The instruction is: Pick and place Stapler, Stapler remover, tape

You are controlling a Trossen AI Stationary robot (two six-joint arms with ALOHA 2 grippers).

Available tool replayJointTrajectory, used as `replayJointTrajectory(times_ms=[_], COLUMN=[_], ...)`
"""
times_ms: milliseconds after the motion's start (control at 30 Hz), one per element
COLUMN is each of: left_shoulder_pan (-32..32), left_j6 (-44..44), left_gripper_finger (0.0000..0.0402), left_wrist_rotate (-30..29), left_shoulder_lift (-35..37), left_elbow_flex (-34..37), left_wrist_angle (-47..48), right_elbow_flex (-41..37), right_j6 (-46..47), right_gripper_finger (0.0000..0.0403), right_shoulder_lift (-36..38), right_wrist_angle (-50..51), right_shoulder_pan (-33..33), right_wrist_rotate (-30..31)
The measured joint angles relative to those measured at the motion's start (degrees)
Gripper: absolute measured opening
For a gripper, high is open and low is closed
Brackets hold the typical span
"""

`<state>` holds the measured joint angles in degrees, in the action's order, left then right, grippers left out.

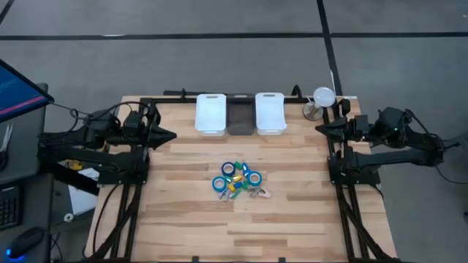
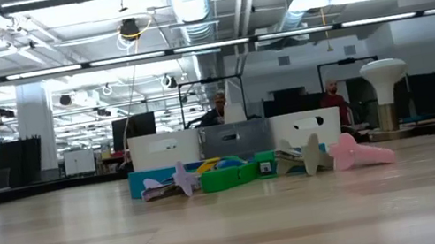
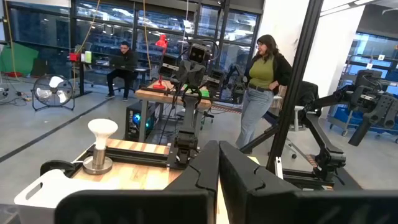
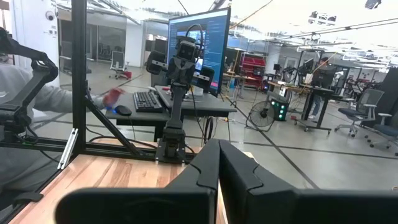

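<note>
- Both my arms are parked at the back corners of the surface (image 1: 292,219). Left tool (image 1: 170,135) and right tool (image 1: 320,128) each have their fingers pressed together on nothing, tips pointing inward across the boards. I read this as a rest pose, clear of the work.
- Tape (image 1: 219,184): blue rings lying mostly flat in a mixed pile at mid-surface, well apart from either tool. Round, so no heading.
- Pink piece (image 2: 358,153) on the pile's edge, long axis lying along the surface; possibly a remover, I cannot tell.
- Stapler not picked out in the clutter.
- Three bins (image 1: 239,113) sit in a row at the back edge, likely the drop targets.
</note>
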<state>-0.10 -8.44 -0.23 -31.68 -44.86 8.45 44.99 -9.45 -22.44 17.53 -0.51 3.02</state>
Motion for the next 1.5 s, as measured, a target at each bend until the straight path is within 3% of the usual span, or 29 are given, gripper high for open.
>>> replayJointTrajectory(times_ms=[1167, 1233, 1333, 1500], left_shoulder_pan=[0.02, 0.0, 0.01, 0.0], left_j6=[0.02, 0.02, 0.02, 0.22], left_gripper_finger=[0.0004, 0.0004, 0.0004, 0.0004], left_wrist_rotate=[0.0, 0.0, 0.01, 0.02], left_shoulder_lift=[0.0, 0.0, -0.63, -1.44], left_elbow_flex=[0.0, 0.0, 0.0, 0.0], left_wrist_angle=[0.0, -0.11, -4.01, -5.77], right_elbow_flex=[0.0, 0.0, 0.0, 0.01], right_j6=[-0.01, -5.17, -17.88, -13.34], right_gripper_finger=[0.0, 0.0, 0.0, 0.0], right_shoulder_lift=[0.0, 0.0, 0.03, 0.34], right_wrist_angle=[0.01, -0.02, -0.6, 0.13], right_shoulder_pan=[0.0, -0.03, -0.43, -0.79], right_wrist_rotate=[0.0, 0.4, 6.93, 16.69])
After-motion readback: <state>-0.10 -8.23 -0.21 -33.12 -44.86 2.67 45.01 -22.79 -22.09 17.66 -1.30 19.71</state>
